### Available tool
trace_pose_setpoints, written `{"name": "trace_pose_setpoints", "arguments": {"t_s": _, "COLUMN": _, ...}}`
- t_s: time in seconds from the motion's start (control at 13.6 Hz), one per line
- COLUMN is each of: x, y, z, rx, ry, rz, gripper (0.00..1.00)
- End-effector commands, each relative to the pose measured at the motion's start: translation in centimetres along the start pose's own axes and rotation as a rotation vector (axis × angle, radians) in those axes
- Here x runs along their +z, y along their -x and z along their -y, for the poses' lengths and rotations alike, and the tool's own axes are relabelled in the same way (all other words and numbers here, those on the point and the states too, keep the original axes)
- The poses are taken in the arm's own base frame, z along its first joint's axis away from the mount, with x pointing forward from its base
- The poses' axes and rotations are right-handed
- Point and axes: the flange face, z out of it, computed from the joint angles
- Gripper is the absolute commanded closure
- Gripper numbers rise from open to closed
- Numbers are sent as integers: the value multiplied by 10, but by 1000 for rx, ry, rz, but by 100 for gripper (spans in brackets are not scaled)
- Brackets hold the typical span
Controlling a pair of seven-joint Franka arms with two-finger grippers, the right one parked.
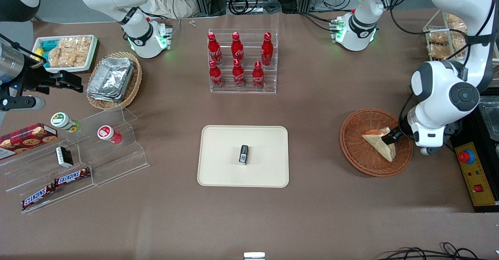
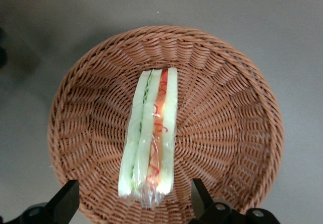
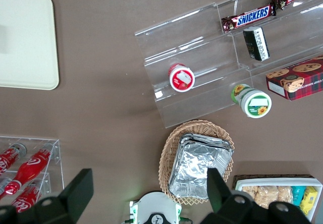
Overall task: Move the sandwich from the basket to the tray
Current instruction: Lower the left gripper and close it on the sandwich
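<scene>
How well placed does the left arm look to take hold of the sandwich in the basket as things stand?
Probably well: the gripper hovers over the sandwich in the basket, jaws open, with nothing between.

Glossy white left arm [image 1: 444, 92], grey joint caps, gripper [image 2: 133, 204] over basket [image 2: 227, 108], black fingers [image 2: 63, 201]

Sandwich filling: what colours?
Green and orange-red, best seen from the left wrist; sandwich sits below the open gripper fingers.

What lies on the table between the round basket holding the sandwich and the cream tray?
Nothing: in the front view the table between the basket and the tray is bare. The sandwich sits in the basket, the open gripper hovering above it.
</scene>
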Motion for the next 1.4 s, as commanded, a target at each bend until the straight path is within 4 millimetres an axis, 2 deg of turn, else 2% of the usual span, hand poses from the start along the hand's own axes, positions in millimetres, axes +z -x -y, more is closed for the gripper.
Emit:
{"name": "trace_pose_setpoints", "arguments": {"t_s": 0.0, "x": 14, "y": 1, "z": 0, "rx": -39, "ry": -1, "rz": -11, "gripper": 0}}
{"name": "trace_pose_setpoints", "arguments": {"t_s": 0.15, "x": 23, "y": 2, "z": 1, "rx": -39, "ry": 0, "rz": -11, "gripper": 0}}
{"name": "trace_pose_setpoints", "arguments": {"t_s": 0.37, "x": 49, "y": 9, "z": 6, "rx": -40, "ry": -4, "rz": -3, "gripper": 0}}
{"name": "trace_pose_setpoints", "arguments": {"t_s": 0.59, "x": 61, "y": 9, "z": 5, "rx": -39, "ry": -8, "rz": 3, "gripper": 0}}
{"name": "trace_pose_setpoints", "arguments": {"t_s": 0.66, "x": 63, "y": 8, "z": 4, "rx": -40, "ry": -8, "rz": 5, "gripper": 14}}
{"name": "trace_pose_setpoints", "arguments": {"t_s": 0.74, "x": 63, "y": 8, "z": 4, "rx": -60, "ry": -7, "rz": 4, "gripper": 43}}
{"name": "trace_pose_setpoints", "arguments": {"t_s": 0.81, "x": 63, "y": 7, "z": 2, "rx": -82, "ry": -5, "rz": 2, "gripper": 80}}
{"name": "trace_pose_setpoints", "arguments": {"t_s": 0.88, "x": 58, "y": 4, "z": -1, "rx": -88, "ry": 2, "rz": -6, "gripper": 100}}
{"name": "trace_pose_setpoints", "arguments": {"t_s": 1.1, "x": 58, "y": 2, "z": -7, "rx": -96, "ry": 7, "rz": -10, "gripper": 100}}
{"name": "trace_pose_setpoints", "arguments": {"t_s": 1.32, "x": 42, "y": -3, "z": -12, "rx": -102, "ry": 23, "rz": -29, "gripper": 100}}
